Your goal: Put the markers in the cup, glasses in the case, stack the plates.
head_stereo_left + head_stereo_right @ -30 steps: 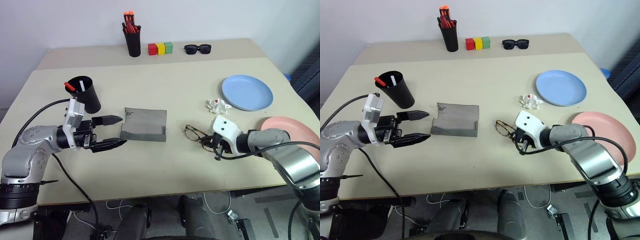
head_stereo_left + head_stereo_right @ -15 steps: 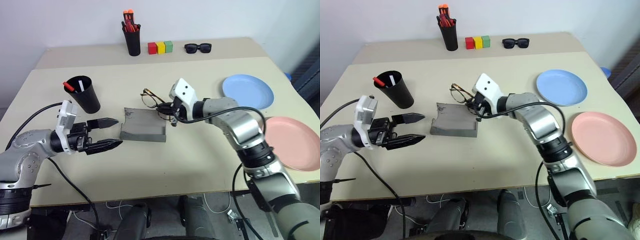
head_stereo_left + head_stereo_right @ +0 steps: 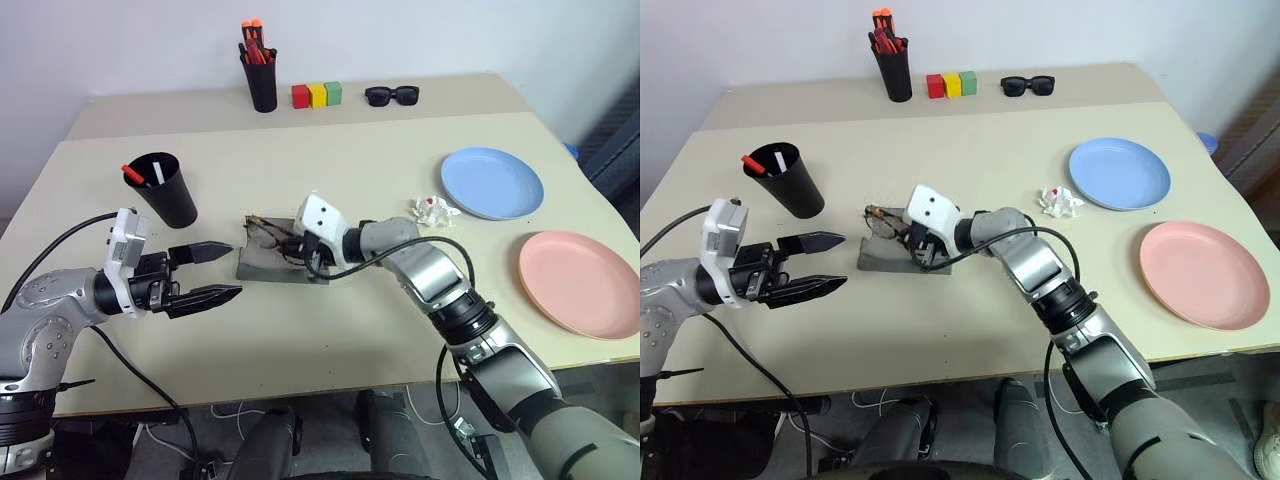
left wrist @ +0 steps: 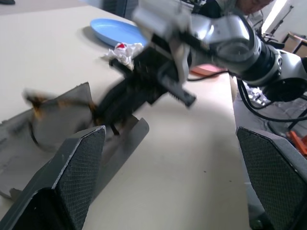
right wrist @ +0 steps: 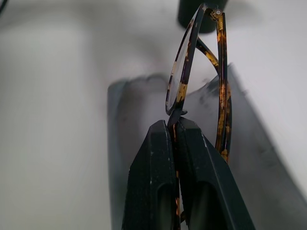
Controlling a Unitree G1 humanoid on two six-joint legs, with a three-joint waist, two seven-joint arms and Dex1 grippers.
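My right gripper (image 3: pixel 297 246) is shut on the thin tortoiseshell glasses (image 5: pixel 183 84) by the frame, holding them tilted just over the open grey case (image 3: pixel 262 264) in the middle of the table. To the case's left my left gripper (image 3: pixel 238 270) stands open and level, pointing at the case, with nothing between its fingers. The black cup (image 3: pixel 167 190) stands behind it with a red-tipped marker (image 3: pixel 132 174) and a white marker (image 3: pixel 160 171) inside. The blue plate (image 3: pixel 492 183) and the pink plate (image 3: pixel 580 283) lie apart on the right.
At the back stand a black pen pot (image 3: pixel 261 82) of orange-topped pens, three coloured blocks (image 3: pixel 317 95) and black sunglasses (image 3: pixel 391 95). A crumpled paper scrap (image 3: pixel 432 208) lies left of the blue plate. My right arm stretches across the table's front middle.
My right gripper has carried the glasses left from the table beside the case, up over its far edge, then down over the case. The left gripper has stayed open and nearly still.
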